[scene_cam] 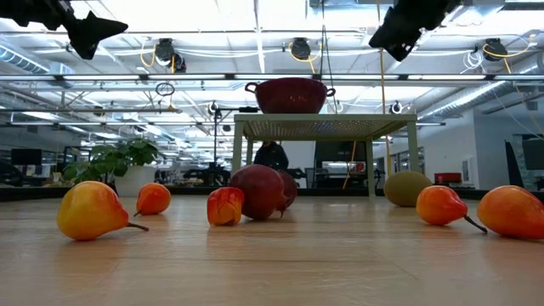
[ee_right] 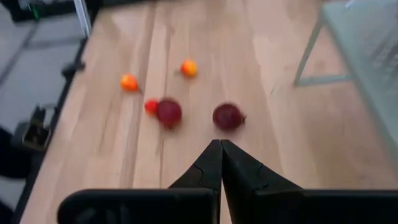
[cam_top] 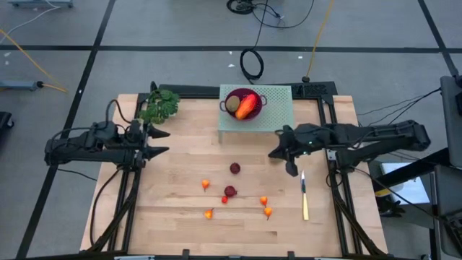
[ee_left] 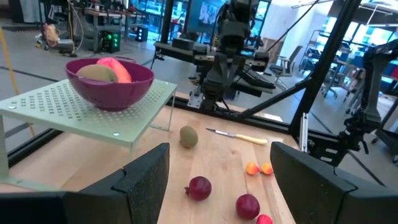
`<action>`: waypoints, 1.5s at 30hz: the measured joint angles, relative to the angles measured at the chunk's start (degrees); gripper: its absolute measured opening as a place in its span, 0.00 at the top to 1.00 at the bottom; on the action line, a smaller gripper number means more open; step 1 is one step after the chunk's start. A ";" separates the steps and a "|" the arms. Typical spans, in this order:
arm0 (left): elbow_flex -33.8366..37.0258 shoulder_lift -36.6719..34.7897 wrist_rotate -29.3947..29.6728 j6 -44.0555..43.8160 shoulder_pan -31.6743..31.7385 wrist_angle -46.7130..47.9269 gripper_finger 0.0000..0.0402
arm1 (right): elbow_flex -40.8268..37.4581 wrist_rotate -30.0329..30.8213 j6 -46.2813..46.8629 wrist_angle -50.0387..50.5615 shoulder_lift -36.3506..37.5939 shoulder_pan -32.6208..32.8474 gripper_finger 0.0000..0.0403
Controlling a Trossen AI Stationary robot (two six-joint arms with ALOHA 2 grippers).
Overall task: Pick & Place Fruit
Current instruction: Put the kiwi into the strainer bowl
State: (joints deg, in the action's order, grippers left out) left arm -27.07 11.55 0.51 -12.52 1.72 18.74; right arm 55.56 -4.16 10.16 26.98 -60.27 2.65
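A purple bowl stands on a pale green perforated stand and holds a brownish-green oval and the longish orange-red piece. Two dark red balls and several tiny orange-red bits lie on the wooden table. A second brownish-green oval lies near the stand's leg. My left gripper is open and empty at the table's left, above the wood. My right gripper is shut and empty, raised right of the balls; its wrist view shows the fingers together.
A leafy green sprig lies at the far left corner. A slim yellowish knife lies near the right edge, below my right arm. The stand's legs rise from the table at the far middle.
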 joint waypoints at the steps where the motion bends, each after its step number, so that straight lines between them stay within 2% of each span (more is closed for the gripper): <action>1: 0.00 -0.15 0.00 0.01 0.00 0.09 0.32 | 1.34 -0.01 -0.39 1.62 -1.39 0.54 1.00; 11: 0.00 -0.78 -0.04 0.14 0.00 2.34 0.32 | 12.28 3.05 -6.24 19.91 -13.98 4.64 1.00; 20: 0.00 -0.78 -0.44 0.14 0.00 2.21 0.32 | 12.90 2.86 -9.39 28.36 -20.33 4.97 1.00; 31: 0.00 -0.78 -0.48 -0.06 0.00 2.13 0.32 | 12.90 5.07 -9.39 28.66 -21.42 4.94 1.00; 36: 0.00 -0.78 -0.49 -0.08 0.00 2.10 0.32 | 12.71 10.06 -9.37 29.20 -21.42 4.54 0.99; 41: 0.00 -0.78 -0.51 -0.10 0.00 2.13 0.32 | 11.96 10.25 -9.75 30.34 -21.42 2.83 0.96; 45: -0.02 -0.78 -0.52 -1.36 0.00 1.77 0.32 | 11.96 10.00 -9.80 31.53 -21.42 2.11 0.89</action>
State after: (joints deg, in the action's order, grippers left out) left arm -27.09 10.76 -0.01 -13.88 1.72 20.51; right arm 67.52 5.84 0.36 58.51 -81.69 4.76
